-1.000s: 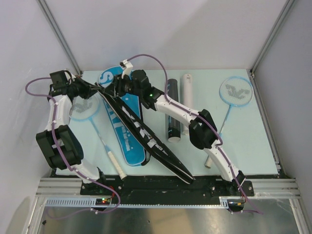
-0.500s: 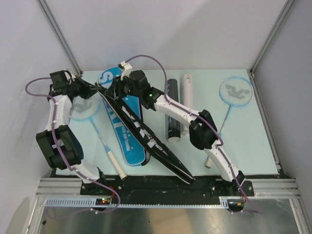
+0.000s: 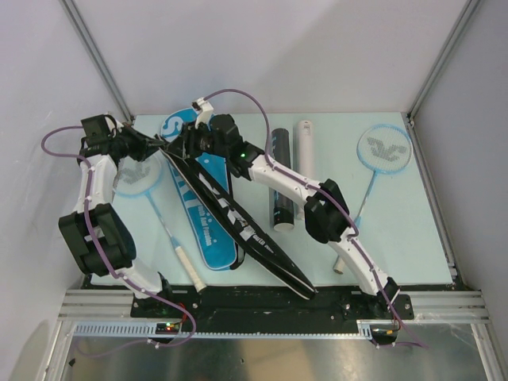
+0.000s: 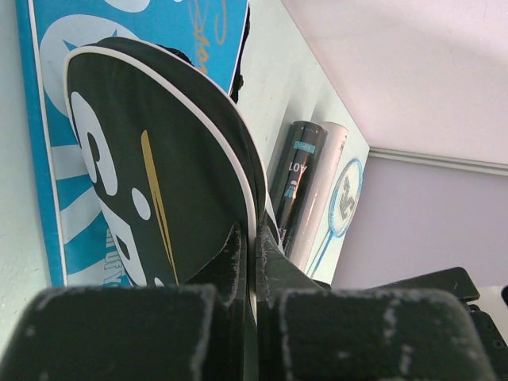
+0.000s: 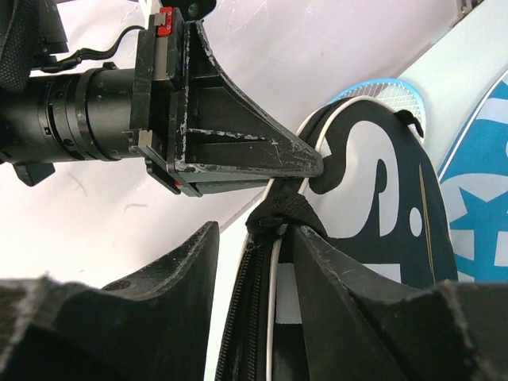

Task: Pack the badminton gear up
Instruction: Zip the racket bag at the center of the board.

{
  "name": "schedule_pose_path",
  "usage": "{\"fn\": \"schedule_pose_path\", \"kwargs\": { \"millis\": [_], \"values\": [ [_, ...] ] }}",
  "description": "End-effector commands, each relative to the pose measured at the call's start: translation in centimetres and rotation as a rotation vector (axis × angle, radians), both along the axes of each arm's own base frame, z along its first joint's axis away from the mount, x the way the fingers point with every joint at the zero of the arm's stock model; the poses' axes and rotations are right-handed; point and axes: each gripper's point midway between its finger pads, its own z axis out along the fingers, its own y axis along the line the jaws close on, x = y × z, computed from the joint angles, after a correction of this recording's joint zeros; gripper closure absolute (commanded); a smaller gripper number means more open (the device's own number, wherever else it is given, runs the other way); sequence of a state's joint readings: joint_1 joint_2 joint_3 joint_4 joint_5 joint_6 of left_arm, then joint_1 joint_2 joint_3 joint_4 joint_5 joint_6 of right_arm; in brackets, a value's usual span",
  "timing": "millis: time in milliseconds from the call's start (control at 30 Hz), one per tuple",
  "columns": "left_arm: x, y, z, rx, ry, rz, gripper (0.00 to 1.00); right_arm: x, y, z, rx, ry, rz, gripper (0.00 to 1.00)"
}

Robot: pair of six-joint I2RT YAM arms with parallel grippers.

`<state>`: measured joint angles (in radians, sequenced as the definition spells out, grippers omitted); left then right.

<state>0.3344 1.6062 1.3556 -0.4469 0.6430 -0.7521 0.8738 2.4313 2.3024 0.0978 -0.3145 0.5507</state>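
the black cover (image 3: 238,226) runs as a long diagonal from the upper left of centre down to the lower middle of the top view. it lies over the blue cover (image 3: 213,250). the left gripper (image 4: 250,242) is clenched on the white-piped rim of the black cover at its upper end, and that rim stands on edge between the pads. the right gripper (image 5: 254,254) comes at the same end from the other side. its jaws stand apart and straddle the cover's zippered edge; one finger (image 5: 341,278) touches the fabric and the other is clear of it, so nothing is pinched there. right of the covers, the black tube (image 3: 280,178) and white tube (image 3: 304,155) lie side by side. a blue-headed racket (image 3: 383,149) lies at the upper right. a second racket (image 3: 136,176) lies at the left, partly under the left arm (image 3: 91,198).
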Motion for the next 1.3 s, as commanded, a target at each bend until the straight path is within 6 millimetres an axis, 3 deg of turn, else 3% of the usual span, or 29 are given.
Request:
{"fn": "schedule_pose_path", "kwargs": {
  "millis": [0,167,400,567,700,833,1000,1267],
  "values": [
    [-1.1,-1.0,-1.2,-0.037,0.053,-0.03,1.0,0.3,0.4,3.3,0.088,-0.048,0.008,0.53],
    [-1.1,-1.1,-1.1,-0.039,0.049,-0.034,1.0,0.3,0.7,3.4,0.104,-0.047,0.01,0.55],
    [-1.0,-1.2,-1.1,-0.046,0.047,-0.037,1.0,-0.3,0.6,3.6,0.118,-0.035,0.033,0.85],
    [-1.0,-1.1,-1.3,-0.048,0.052,-0.034,1.0,-0.6,-0.4,3.4,0.12,-0.025,0.035,0.98],
    [-1.0,-1.0,-1.2,-0.046,0.05,-0.031,1.0,-0.6,-0.7,3.0,0.103,-0.027,0.038,1.0],
    [-0.9,-0.9,-1.2,-0.044,0.049,-0.029,1.0,-0.7,-0.7,2.9,0.094,-0.031,0.042,0.89],
    [-0.9,-1.0,-1.2,-0.046,0.051,-0.03,1.0,-0.8,-0.6,2.7,0.089,-0.033,0.047,0.99],
    [-0.9,-0.7,-1.3,-0.048,0.056,-0.018,1.0,-1.5,-1.6,2.7,0.063,-0.003,0.039,1.0]
  ]
}}
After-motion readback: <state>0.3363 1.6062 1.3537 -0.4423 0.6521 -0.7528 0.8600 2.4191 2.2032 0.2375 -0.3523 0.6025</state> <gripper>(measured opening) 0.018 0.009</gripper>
